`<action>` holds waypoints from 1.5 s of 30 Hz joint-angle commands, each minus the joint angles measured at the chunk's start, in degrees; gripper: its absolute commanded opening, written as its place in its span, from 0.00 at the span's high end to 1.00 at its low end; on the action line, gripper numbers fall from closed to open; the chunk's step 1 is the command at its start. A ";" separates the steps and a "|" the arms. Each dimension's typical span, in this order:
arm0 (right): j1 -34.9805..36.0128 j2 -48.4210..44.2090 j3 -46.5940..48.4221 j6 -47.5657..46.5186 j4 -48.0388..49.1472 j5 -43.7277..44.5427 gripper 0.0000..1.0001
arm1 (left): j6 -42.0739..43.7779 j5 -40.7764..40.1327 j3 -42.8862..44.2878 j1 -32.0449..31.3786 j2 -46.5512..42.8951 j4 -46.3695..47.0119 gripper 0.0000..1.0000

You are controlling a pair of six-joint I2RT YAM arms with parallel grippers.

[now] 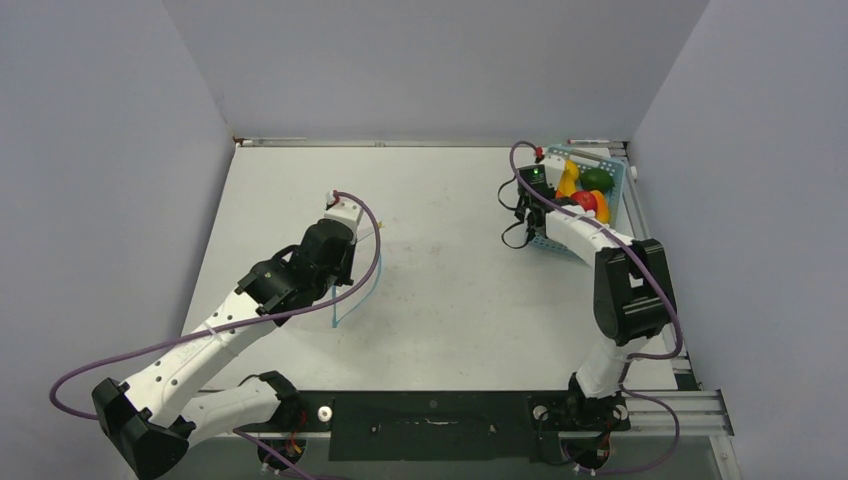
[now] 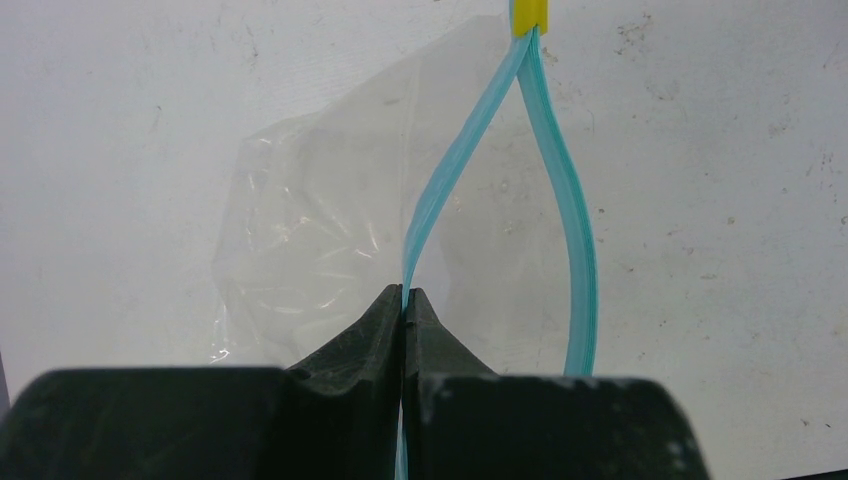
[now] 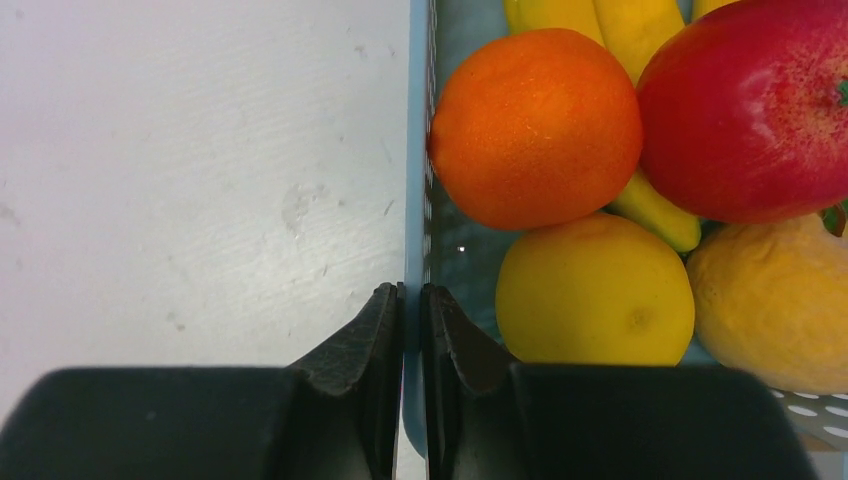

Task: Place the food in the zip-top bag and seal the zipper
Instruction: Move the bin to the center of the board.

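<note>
basket (image 3: 417, 120): light-blue lattice, at table's far right corner | table (image 1: 450, 290): white, scuffed | walls (image 1: 420, 60): plain grey

One bag (image 2: 300, 230), one basket (image 3: 416, 150), one orange (image 3: 535, 125), one apple (image 3: 745, 110)

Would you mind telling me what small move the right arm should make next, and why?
Probably drag the basket toward the zip-top bag: the right gripper is shut on its wall, the toy fruit lies inside, and the left gripper pinches one side of the zipper, with the mouth open.
</note>
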 commanded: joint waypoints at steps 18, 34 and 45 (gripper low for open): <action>20.03 -21.41 -13.25 4.94 -5.38 4.16 0.95 | -0.25 -2.34 0.02 0.44 0.74 2.14 1.00; 37.45 -25.32 -20.14 15.14 -8.34 9.27 0.95 | -0.39 -2.56 0.09 0.48 0.87 1.96 1.00; 49.62 -21.93 -18.73 26.02 -9.60 16.22 0.95 | -0.33 -2.46 0.03 0.43 0.56 1.93 1.00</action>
